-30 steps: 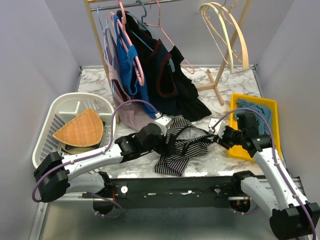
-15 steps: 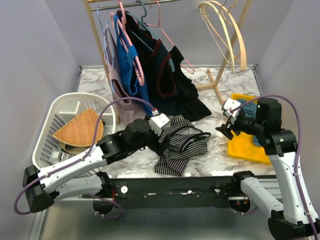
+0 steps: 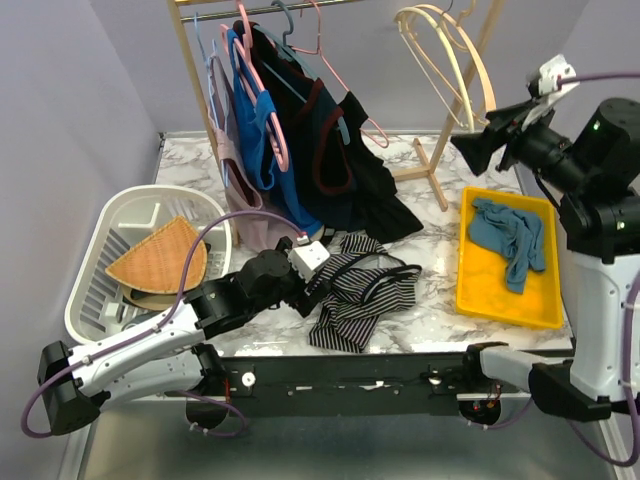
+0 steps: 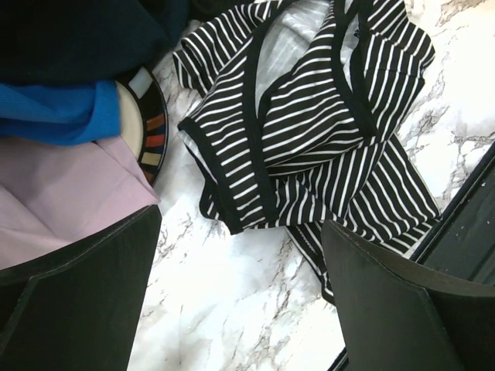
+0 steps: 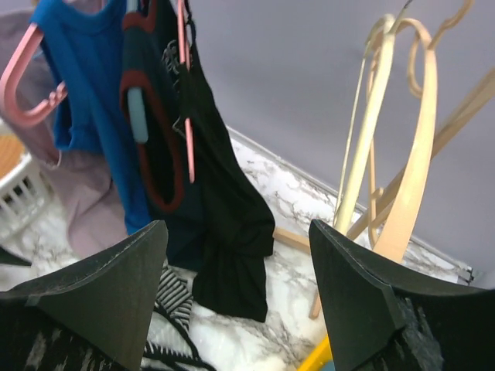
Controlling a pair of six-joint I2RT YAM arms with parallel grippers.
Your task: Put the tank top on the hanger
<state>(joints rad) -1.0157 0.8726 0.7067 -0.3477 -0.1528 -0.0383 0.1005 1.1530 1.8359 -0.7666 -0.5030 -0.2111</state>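
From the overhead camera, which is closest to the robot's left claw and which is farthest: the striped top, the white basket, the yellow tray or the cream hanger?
1. Tank top: just right of the left gripper.
2. White basket: off to the gripper's left.
3. Yellow tray: far right.
4. Hanger: hanging at the back right.

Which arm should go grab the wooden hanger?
Right. The right tool is open and high up, close to the hanger on the rack; the left tool is low by the tank top.
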